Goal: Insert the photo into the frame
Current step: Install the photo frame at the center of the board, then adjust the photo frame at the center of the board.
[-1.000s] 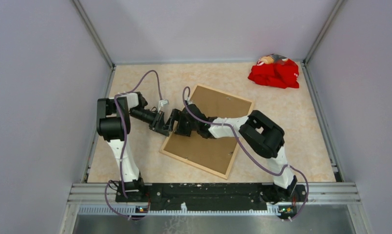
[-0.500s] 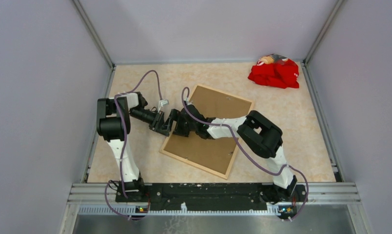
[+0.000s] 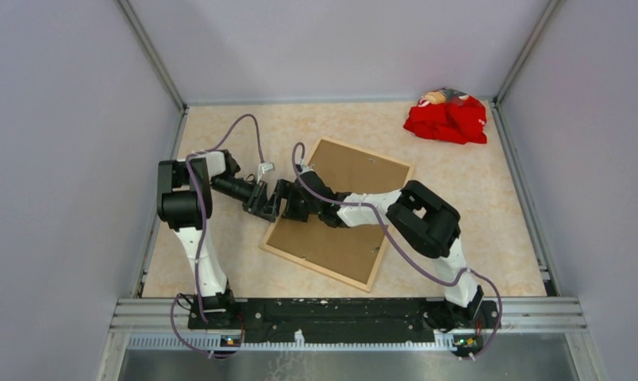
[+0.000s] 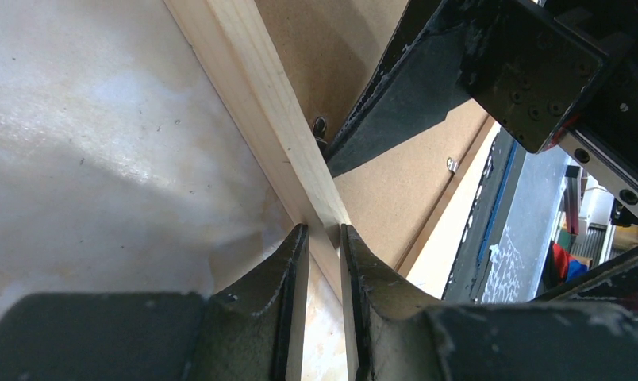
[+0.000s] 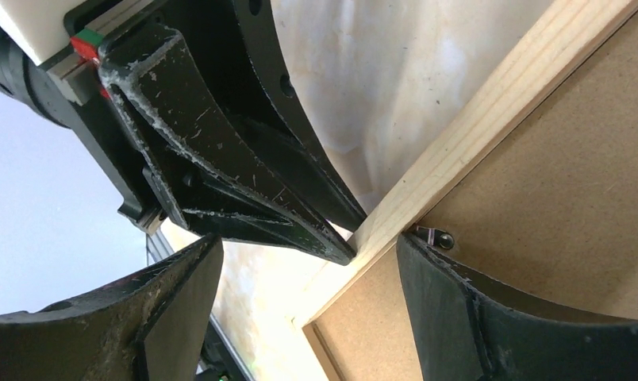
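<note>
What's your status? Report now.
Left fingers clamped on frame edge. Right fingers open, astride same edge. Backing board covers frame; photo unseen.

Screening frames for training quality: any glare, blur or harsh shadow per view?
Top external: even soft light, sharp, no glare. Left wrist: bright glare patch on the table beside the frame; left gripper near the lens looks soft. Right wrist: right gripper in the foreground is soft, frame sharp.
</note>
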`<move>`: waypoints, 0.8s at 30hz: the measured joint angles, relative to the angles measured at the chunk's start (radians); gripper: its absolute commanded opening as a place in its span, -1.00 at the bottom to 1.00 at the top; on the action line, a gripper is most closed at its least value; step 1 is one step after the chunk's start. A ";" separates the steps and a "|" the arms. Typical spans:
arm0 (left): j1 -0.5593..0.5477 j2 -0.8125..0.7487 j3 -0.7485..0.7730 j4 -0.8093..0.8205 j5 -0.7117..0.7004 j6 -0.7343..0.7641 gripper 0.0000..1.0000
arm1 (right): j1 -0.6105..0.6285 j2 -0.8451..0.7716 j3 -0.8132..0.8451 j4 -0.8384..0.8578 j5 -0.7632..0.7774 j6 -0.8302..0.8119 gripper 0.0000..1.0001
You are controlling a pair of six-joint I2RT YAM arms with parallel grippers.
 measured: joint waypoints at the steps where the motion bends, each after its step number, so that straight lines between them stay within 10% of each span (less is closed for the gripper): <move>1: 0.000 0.000 -0.001 0.000 0.000 0.001 -0.46 | 0.000 -0.002 -0.008 0.014 -0.005 -0.008 0.63; 8: 0.001 -0.016 -0.005 -0.009 -0.024 0.014 -0.46 | -0.035 -0.150 -0.157 0.084 -0.066 -0.098 0.89; 14: 0.006 -0.047 -0.007 -0.011 -0.076 0.019 -0.46 | -0.118 -0.617 -0.383 -0.018 -0.009 -0.179 0.97; 24: -0.005 -0.080 -0.074 0.046 -0.120 -0.005 -0.47 | -0.636 -1.175 -0.842 -0.316 0.192 -0.180 0.97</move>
